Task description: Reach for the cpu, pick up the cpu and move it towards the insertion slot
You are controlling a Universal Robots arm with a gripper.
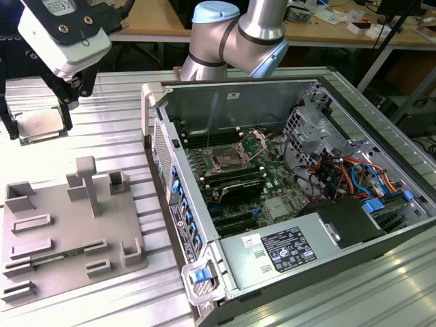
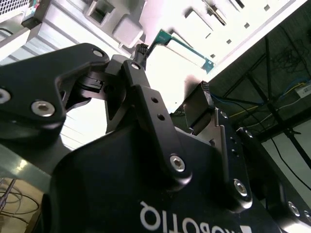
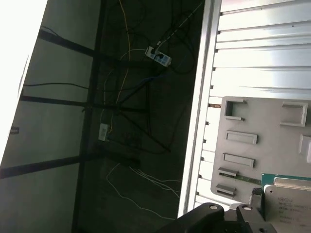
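Gripper [image 1: 42,102] hangs at the exterior view's far left, over the ribbed metal table [image 1: 122,102], well apart from the open PC case [image 1: 300,177]. The cpu [image 1: 41,126] sits between its dark fingers [image 1: 8,122], apparently gripped by the edges and lifted off the table; in the first wrist view the chip [image 3: 291,204] shows close against the fingers, above the grey tray [image 3: 262,141]. I judge the jaws closed on it, though the contact itself is half hidden.

Slot [image 1: 225,161] lies inside the case, on the motherboard, metal frame open, lever beside it.

Step in hand: carry toward the slot. Keep the chip level and the grip on the edges only; clear the case wall [image 1: 160,129] before descending; mind the lever and frame.

Surface: grooved aluminium, grey tray [image 1: 68,225] with recesses near the case. Room: benches behind, cluttered; cables and a power strip [image 3: 159,57] on the floor beneath the table.
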